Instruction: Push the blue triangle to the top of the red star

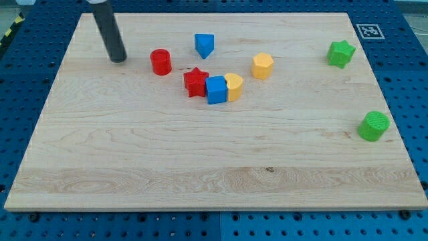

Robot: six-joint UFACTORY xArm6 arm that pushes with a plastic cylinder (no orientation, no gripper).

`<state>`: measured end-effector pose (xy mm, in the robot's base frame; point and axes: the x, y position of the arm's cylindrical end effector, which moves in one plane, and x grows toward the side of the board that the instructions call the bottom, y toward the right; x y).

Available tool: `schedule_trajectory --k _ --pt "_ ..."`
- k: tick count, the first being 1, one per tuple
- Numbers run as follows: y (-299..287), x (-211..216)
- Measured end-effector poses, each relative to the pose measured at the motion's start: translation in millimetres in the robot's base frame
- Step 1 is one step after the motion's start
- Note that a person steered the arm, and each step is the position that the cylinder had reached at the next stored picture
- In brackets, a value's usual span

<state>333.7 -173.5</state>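
Now, the scene by parts:

Blue triangle: the blue triangle [204, 45] is a small solid block of bright blue, its point turned toward the view's bottom, its flat top face lighter than its sides.
Where it sits: on the wooden board [200, 161], in the upper middle, apart from every other block; it lies toward the view's top and slightly right of the red star [195, 82], with bare wood between them.
Red star: a dark red star, touching the blue cube [217, 90] on its right side.
Cluster: the red star, the blue cube and the yellow heart-like block [234, 86] stand in a short row, each touching the next, near the board's middle.
Red cylinder: the red cylinder [160, 61] stands alone, left of the blue triangle and up-left of the red star.
Yellow blocks: a second one, the yellow many-sided block [263, 65], sits right of the blue triangle, near the cluster but not touching it.
Green blocks: the green star [340, 53] near the board's right edge toward the top, and the green cylinder [373, 126] below it, well apart.
Count: eight blocks in all; two blue, two red, two yellow, two green.
Containers: none hold anything; all blocks rest directly on the board.
My tip: a plain dark rod with nothing to open or close; my tip [118, 59] rests on the board at the upper left, just left of the red cylinder and well left of the blue triangle, touching no block.
Surround: a blue pegboard table [408, 80] frames the board.
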Motion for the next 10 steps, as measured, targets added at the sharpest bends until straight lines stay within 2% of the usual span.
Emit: schedule_trajectory --k 2,3,4,5,6,7,9,10 --pt "95 1" --pt "92 0" --pt "42 -15" --pt "18 -59" --pt "72 -104" --pt "130 -100" --pt "142 -16" --pt "142 -40"
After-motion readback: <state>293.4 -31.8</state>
